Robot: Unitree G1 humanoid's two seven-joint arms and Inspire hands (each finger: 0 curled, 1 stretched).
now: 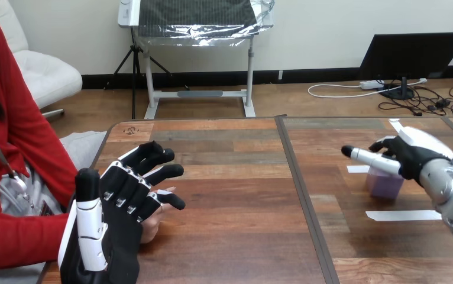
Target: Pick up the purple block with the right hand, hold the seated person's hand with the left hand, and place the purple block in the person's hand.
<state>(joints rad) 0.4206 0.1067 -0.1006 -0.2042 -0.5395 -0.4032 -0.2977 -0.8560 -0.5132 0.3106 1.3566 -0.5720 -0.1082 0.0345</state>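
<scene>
The purple block [385,184] stands on the right half of the table. My right hand [412,155] hangs just over its top, open; the thumb reaches left across the block's near top edge and the fingers show behind it. I see no finger closed on the block. At the lower left, my left hand [113,220] lies over the person's hand [155,223], which rests on the table by its left edge. My left hand's fingers stretch out across the person's hand and its thumb stands up, so it is open. Only part of the person's fingers and the side of their hand show from under it.
Two white tape strips lie by the block, one [358,168] to its left and one [405,215] in front of it. A dark seam [306,195] splits the table [236,236] into two halves. The person's red sleeve [17,236] fills the left edge.
</scene>
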